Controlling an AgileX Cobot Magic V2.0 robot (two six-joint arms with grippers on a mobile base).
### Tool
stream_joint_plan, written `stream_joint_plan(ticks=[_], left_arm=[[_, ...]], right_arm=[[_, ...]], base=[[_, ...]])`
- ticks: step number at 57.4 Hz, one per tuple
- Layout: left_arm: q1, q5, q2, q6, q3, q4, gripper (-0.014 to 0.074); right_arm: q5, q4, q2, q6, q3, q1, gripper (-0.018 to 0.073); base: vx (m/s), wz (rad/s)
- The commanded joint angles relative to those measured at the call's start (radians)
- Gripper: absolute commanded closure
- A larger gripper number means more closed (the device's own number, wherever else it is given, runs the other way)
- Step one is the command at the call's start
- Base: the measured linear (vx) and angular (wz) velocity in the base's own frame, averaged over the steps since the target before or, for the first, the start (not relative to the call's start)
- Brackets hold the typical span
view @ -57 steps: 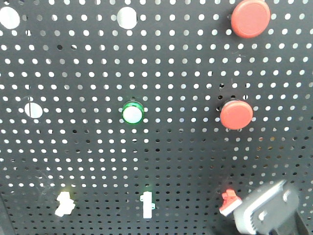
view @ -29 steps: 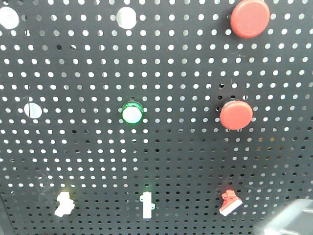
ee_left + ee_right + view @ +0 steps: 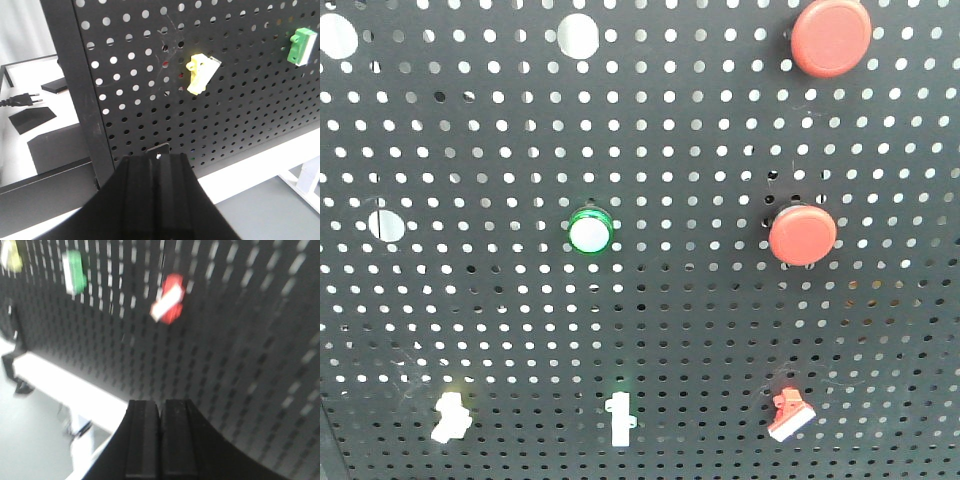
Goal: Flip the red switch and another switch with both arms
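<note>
The red switch [image 3: 790,415] sits low on the right of the black pegboard [image 3: 700,330], below the two round red push buttons [image 3: 803,234], and its white lever tip slants down toward the left. In the right wrist view the same switch [image 3: 168,305] appears blurred, above the right pincer [image 3: 160,440], well apart from it. The right pincer's two dark fingers [image 3: 142,440] are pressed together with only a thin seam between them, holding nothing. The green switch [image 3: 302,46] and the yellow switch [image 3: 201,73] stand in the same low row; in the front view they look washed out, almost white. The left pincer [image 3: 159,195] hangs below the yellow switch, near the board's bottom edge and not touching it; its fingers are together, gripping nothing. A green-ringed round button [image 3: 590,232] sits mid-board. A black plug [image 3: 22,100] lies on the white worktop [image 3: 250,165] to the left.
</note>
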Motion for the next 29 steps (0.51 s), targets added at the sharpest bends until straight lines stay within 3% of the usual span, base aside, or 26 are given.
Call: stream_joint_plan(ticks=[1, 29], left_arm=[[-0.005, -0.045, 0.008, -0.008, -0.031, -0.014, 0.0594], [-0.005, -0.012, 0.009, -0.008, -0.031, -0.018, 0.0594]], right_arm=[[-0.093, -0.030, 0.004, -0.002, -0.026, -0.006, 0.0566], [-0.073, -0.024, 0.004, -0.001, -0.026, -0.006, 0.0566]], base=[[0.00, 0.00], [0.00, 0.00]])
